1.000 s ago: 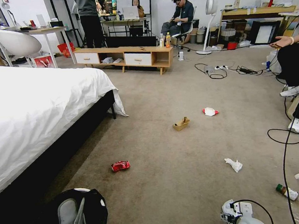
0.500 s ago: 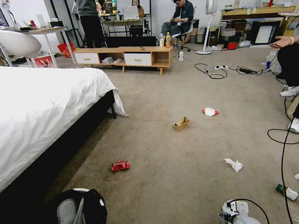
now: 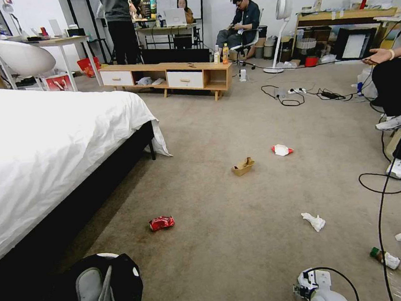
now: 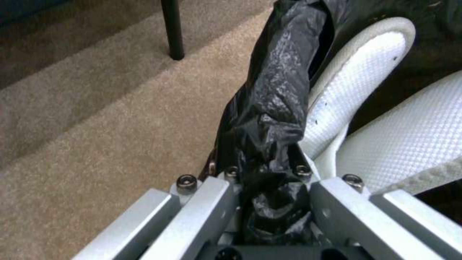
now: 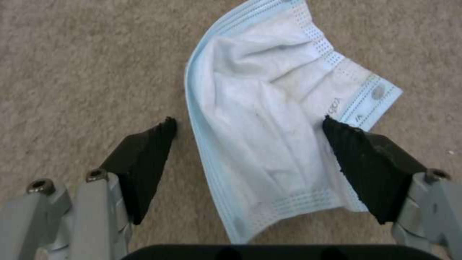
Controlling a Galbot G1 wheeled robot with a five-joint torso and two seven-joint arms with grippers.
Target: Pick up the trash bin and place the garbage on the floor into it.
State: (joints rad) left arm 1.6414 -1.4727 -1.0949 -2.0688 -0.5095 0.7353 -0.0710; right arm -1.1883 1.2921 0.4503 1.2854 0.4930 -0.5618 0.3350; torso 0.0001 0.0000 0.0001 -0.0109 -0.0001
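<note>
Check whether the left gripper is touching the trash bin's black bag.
Touching. The left wrist view shows the left gripper shut on the black bag at the trash bin rim, plastic bunched between its jaws.

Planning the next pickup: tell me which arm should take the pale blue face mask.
Right. The right hand is open with the face mask between its fingers on the floor, while the left hand is shut on the trash bin.

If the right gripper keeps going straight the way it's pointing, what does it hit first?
Most likely the pale blue face mask lying on the carpet. The right gripper points down at it, open, one of its fingers on each side. How far above it hangs is unclear.
</note>
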